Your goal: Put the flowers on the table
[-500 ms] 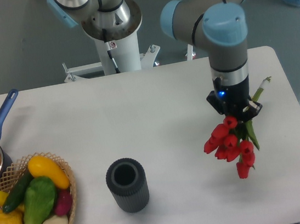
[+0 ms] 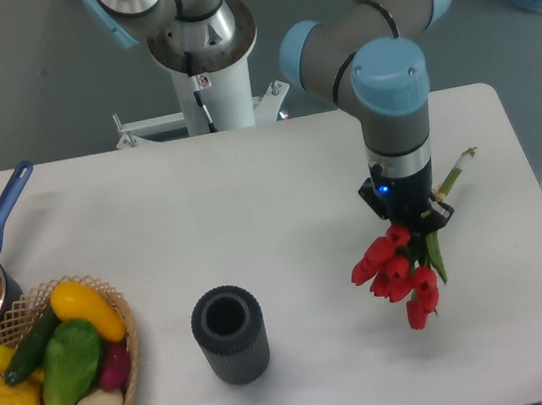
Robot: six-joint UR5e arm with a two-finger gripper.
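**Gripper holds the flowers over the right part of the counter**

Gripper points straight down from the arm and is closed on the flowers, which it takes by the stems. The red buds hang below the gripper and a little to its left, with the green leaves beside them, while the pale stem ends stick out up and to the right behind the gripper. From this single camera view I cannot tell if the lowest buds touch the surface or hang just above it. The bunch is tilted, not upright.

The counter is white with rounded corners. Near its front middle a dark ribbed vase stands upright with its mouth open to the top, well apart from the flowers, on their left side. At the front left corner a woven basket carries toy vegetables and fruit: yellow, green, purple, white and orange pieces. Just behind the basket, at the left edge, a small pot with a blue handle is partly cut by the frame.
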